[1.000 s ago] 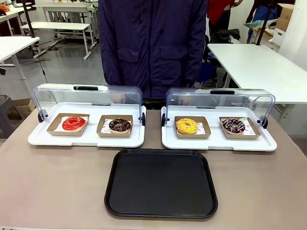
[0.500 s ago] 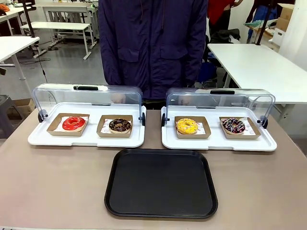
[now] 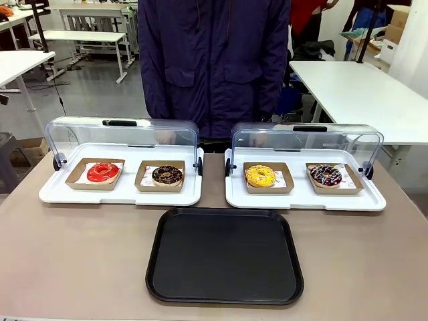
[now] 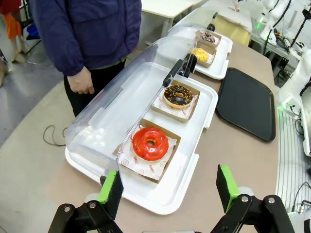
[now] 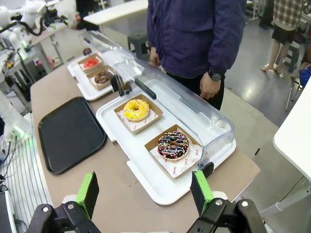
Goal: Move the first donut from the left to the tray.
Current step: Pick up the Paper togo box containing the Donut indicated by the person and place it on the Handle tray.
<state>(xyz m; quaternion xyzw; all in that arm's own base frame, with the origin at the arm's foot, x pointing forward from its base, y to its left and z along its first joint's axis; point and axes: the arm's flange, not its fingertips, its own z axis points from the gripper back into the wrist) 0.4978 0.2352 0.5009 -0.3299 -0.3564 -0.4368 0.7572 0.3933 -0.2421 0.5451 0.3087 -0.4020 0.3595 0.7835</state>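
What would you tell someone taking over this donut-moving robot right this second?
Left gripper: open, holding nothing, aimed at the red donut.
Right gripper: open, holding nothing.
The red donut sits in its cardboard holder on the left white tray, clear lid raised.
The black tray lies nearer the robot, donut not yet on it.
Done: nothing. Left: grasp the donut, set it on the black tray.

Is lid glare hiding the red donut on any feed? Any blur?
Front view: sharp, evenly lit; the clear domed plastic lid shows faint reflections, and the glossy red-glazed ring donut reads plainly. Left wrist view: wide-angle bending at the edges, small highlights on the glaze, open left pincer sharp. Right wrist view: same bending, that donut small and far.
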